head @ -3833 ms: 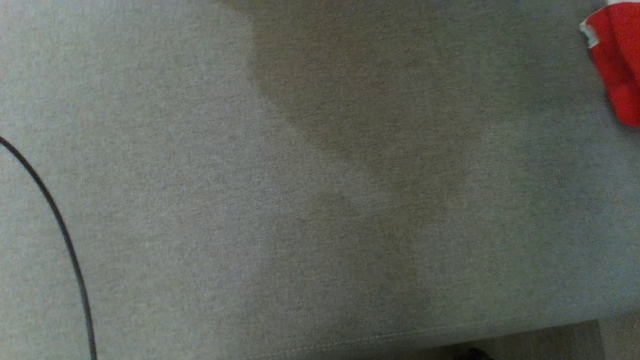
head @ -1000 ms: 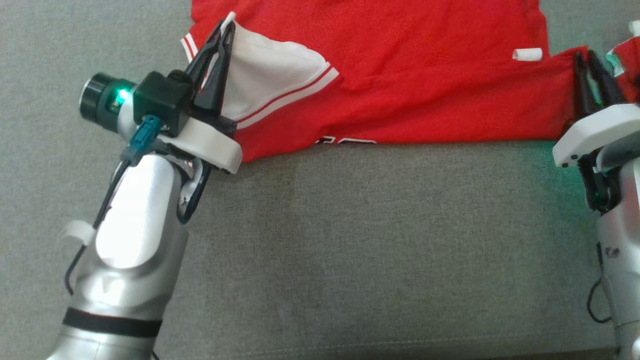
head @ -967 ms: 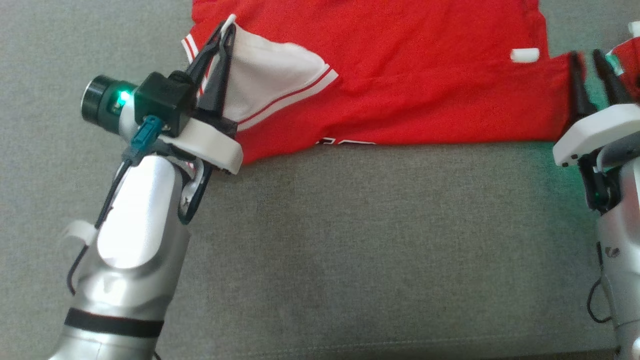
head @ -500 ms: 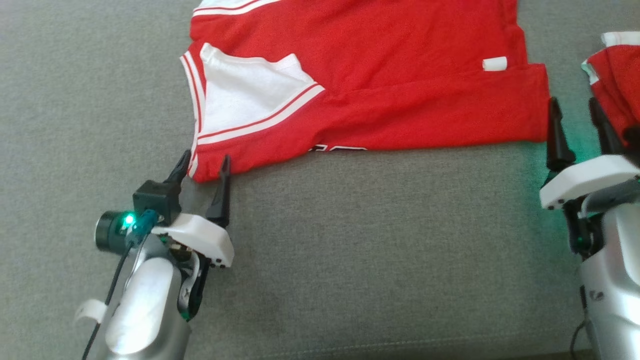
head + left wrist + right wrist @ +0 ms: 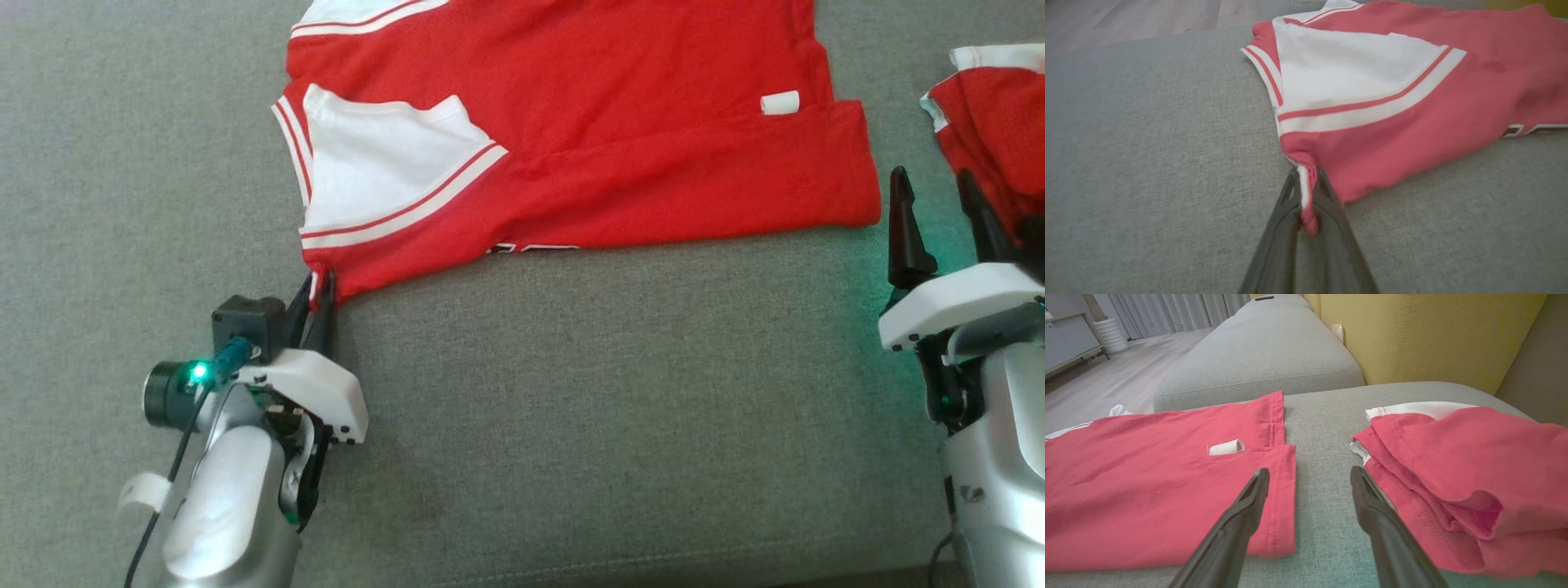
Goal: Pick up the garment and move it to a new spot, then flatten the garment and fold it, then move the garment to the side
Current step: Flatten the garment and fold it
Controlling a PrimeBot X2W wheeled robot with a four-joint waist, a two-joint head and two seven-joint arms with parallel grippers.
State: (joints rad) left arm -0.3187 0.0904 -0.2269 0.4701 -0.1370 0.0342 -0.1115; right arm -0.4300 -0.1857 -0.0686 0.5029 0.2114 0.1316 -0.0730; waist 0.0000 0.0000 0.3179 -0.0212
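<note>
A red garment [image 5: 620, 139] with a white, red-striped panel [image 5: 367, 163] lies folded and flat on the grey cushion [image 5: 612, 408]. My left gripper [image 5: 320, 287] is shut on its near left corner; in the left wrist view the fingers [image 5: 1327, 204] pinch a bunched red and white edge of the garment [image 5: 1412, 122]. My right gripper [image 5: 935, 192] stands open just off the garment's right edge, holding nothing. In the right wrist view that gripper [image 5: 1310, 473] has the garment's hem [image 5: 1286, 490] beside its left finger.
A second red garment [image 5: 992, 122] lies crumpled at the far right, close to my right gripper's outer finger, and appears as a heap [image 5: 1453, 465] in the right wrist view. A yellow backrest [image 5: 1433, 330] rises behind. Wooden floor [image 5: 1126, 16] lies beyond the cushion.
My left gripper, open around the garment's near left corner half a second ago, has shut on it. The right gripper stays open beside the right edge. The head camera has shifted slightly.
</note>
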